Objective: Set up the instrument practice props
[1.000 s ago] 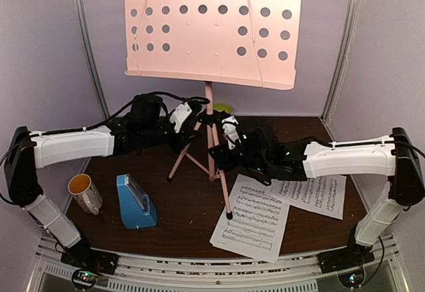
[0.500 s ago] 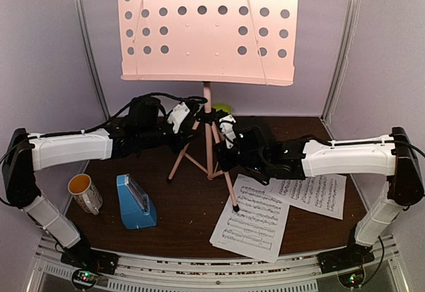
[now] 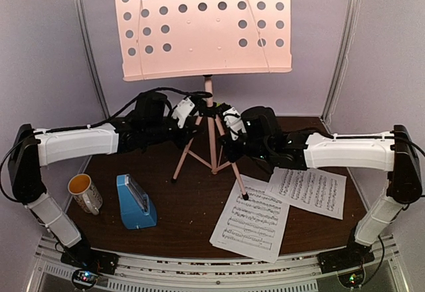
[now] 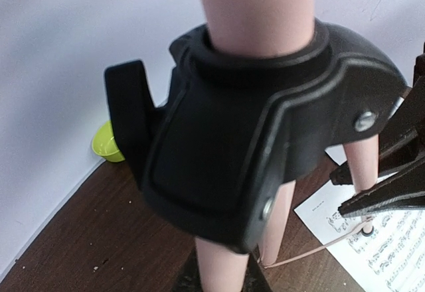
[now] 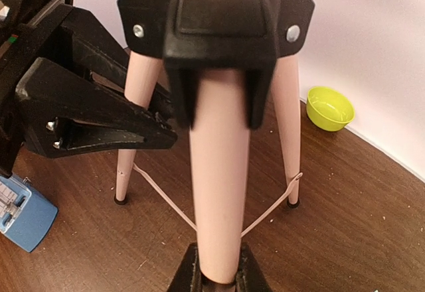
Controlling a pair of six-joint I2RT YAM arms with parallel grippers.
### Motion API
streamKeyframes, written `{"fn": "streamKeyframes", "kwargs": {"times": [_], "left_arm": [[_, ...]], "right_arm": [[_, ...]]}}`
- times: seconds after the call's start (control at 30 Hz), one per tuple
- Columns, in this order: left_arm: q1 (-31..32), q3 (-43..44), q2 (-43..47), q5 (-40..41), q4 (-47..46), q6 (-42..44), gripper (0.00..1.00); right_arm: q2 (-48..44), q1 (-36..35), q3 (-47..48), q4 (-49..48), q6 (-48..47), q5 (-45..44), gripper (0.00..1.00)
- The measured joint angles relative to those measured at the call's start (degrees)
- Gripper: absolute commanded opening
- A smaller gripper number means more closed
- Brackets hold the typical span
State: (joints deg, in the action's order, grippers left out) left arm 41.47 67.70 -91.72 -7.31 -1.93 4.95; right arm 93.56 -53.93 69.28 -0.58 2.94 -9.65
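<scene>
Standing upright — pink, hole-dotted music stand (image 3: 202, 30).

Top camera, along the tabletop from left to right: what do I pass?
mug → metronome → music stand → near sheet-music page → far sheet-music page
</scene>
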Motion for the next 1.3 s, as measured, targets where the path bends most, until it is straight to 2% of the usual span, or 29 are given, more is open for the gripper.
{"fn": "streamKeyframes", "kwargs": {"times": [0.63, 1.3], "left_arm": [[-0.17, 11.74, -10.38, 7.39, 0.24, 1.64, 0.0], [-0.35, 18.45, -15.37, 5.88, 2.36, 2.43, 0.01]], "right_arm": [[5.49, 9.4, 4.7, -3.15, -8.81, 7.74, 0.0], [6.4, 13.22, 5.09, -4.26, -11.37, 11.45, 0.0]]}}
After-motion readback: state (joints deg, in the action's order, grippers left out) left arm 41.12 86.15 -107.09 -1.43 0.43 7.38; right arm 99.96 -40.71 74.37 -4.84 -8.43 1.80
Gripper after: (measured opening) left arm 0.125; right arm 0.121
